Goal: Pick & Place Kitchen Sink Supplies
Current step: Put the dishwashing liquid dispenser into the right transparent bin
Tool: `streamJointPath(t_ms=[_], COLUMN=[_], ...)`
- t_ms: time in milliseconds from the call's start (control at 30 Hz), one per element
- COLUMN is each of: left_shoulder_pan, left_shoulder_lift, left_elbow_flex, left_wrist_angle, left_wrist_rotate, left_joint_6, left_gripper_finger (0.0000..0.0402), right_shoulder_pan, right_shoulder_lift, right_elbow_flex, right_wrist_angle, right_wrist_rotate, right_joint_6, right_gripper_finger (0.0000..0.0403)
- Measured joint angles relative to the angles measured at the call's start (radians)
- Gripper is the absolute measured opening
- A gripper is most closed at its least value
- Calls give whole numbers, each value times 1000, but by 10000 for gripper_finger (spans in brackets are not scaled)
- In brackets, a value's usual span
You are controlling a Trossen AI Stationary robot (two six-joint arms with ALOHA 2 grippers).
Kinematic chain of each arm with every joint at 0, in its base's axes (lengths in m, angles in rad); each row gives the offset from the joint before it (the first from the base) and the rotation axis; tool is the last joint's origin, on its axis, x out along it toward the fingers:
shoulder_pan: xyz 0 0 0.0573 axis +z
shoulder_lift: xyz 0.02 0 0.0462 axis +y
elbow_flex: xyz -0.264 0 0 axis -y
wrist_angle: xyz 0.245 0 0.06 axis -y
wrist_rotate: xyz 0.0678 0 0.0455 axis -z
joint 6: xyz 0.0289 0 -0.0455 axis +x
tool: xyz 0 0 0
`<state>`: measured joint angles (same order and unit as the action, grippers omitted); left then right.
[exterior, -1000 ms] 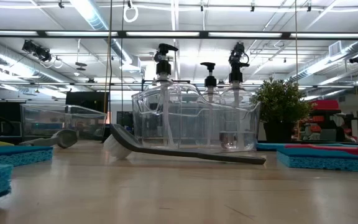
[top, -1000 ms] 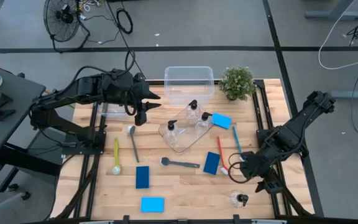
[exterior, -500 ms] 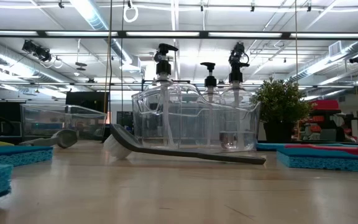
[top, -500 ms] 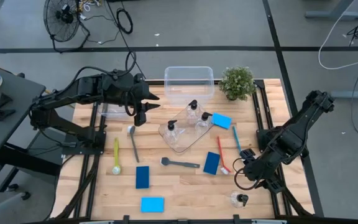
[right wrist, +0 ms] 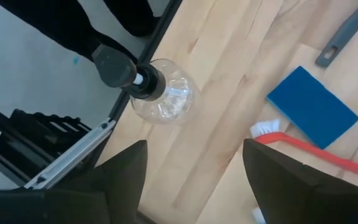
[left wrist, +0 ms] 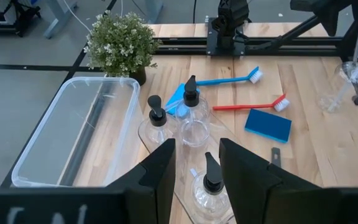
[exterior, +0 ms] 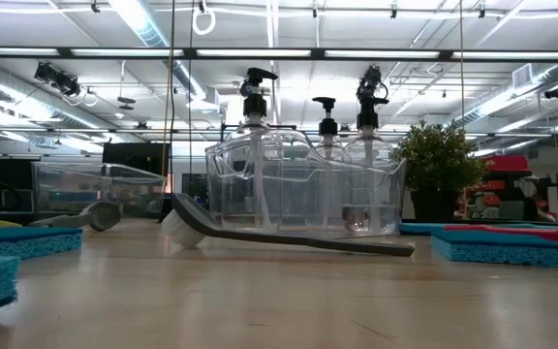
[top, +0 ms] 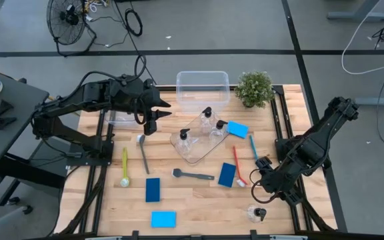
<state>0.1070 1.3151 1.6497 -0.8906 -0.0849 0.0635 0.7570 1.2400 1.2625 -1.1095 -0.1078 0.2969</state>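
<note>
Standing upright near the table's right front corner, the lone pump bottle (top: 257, 213) is the thing the coming move seems to turn on; it sits apart from the other supplies, just ahead of the right gripper (top: 253, 187) and a little below it, its long axis vertical with the black pump head topmost; in the right wrist view the bottle (right wrist: 160, 96) shows between and beyond the two fingers, which stand wide apart and hold nothing; so the approach is, as I judge it, a short drop and reach forward, jaws closing across the round body or the neck; the red brush (right wrist: 319, 152) and a dark-blue sponge (right wrist: 312, 107) lie close to one side of the gripper and want avoiding; the left gripper (top: 153, 122) hangs well apart, over the far left of the table near the tray (top: 193, 155) of bottles, fingers set narrow with nothing between them; the right arm is plainly the nearer
</note>
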Motion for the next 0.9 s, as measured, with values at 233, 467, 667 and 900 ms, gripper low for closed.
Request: streamJointPath(t_ms=[233, 467, 667, 900], left_shoulder_pan=[0, 0, 0, 0], left_shoulder_lift=[0, 0, 0, 0], left_elbow_flex=[0, 0, 0, 0], left_wrist_angle=[1, 1, 1, 2], left_wrist_rotate=[0, 0, 0, 0], left_joint_6=[0, -1, -25, -27], left_gripper_finger=[128, 128, 128, 128], right_shoulder_pan=[4, 53, 76, 77], right_shoulder_lift=[0, -1, 0, 0], right_elbow_flex=[0, -18, -105, -185], right_wrist_angle=[8, 125, 247, 384], right_wrist_rotate=[14, 14, 11, -14], right_joint_6=[-2, -47, -44, -39], right_gripper_finger=[265, 265, 265, 265])
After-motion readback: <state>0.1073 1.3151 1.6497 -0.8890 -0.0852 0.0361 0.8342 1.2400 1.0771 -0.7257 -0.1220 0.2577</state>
